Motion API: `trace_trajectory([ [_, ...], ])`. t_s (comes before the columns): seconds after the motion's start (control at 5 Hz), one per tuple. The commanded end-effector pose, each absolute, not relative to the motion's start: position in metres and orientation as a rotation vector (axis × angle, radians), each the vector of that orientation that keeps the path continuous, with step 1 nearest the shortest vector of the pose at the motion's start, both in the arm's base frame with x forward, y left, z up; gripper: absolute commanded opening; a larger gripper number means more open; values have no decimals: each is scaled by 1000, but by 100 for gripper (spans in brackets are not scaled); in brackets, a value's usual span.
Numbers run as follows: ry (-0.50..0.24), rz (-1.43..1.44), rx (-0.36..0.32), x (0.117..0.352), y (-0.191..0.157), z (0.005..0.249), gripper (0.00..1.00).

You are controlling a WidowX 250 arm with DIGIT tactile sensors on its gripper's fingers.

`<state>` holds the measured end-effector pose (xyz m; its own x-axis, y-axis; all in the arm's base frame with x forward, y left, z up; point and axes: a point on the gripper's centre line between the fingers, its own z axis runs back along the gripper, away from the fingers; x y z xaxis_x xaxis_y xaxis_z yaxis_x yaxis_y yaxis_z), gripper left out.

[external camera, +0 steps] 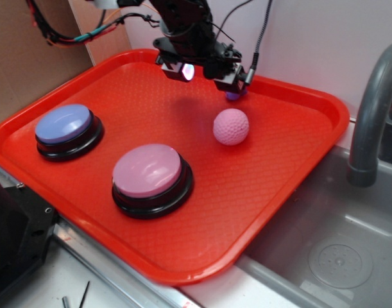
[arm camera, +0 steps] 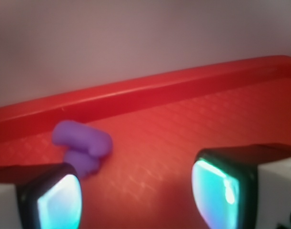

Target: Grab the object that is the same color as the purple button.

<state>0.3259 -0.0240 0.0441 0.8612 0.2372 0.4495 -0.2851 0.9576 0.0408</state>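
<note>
The purple lumpy object (arm camera: 82, 145) lies on the red tray near its back rim. In the exterior view only a bit of the object (external camera: 233, 96) peeks out under my right fingertip. My gripper (external camera: 203, 72) hovers over the tray's back part, open, with nothing between its glowing pads. In the wrist view the gripper (arm camera: 137, 198) has the object just beyond the edge of the left finger (arm camera: 50, 195), not between the jaws. The purple button (external camera: 64, 126) sits at the tray's left side, far from the gripper.
A pink dimpled ball (external camera: 231, 126) rests just in front of the object. A larger pink button (external camera: 150, 174) stands at the tray's front middle. The red tray (external camera: 282, 167) has a raised rim. A grey sink (external camera: 337, 256) and faucet (external camera: 370, 115) lie to the right.
</note>
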Motion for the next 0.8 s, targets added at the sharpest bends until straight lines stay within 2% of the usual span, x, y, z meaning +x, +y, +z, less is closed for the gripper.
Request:
trace_trajectory([
  [0.0, -481, 270, 86, 365, -20, 46, 100],
  [0.2, -472, 285, 89, 367, -17, 42, 0],
  [0.6, -455, 286, 91, 360, -15, 51, 0],
])
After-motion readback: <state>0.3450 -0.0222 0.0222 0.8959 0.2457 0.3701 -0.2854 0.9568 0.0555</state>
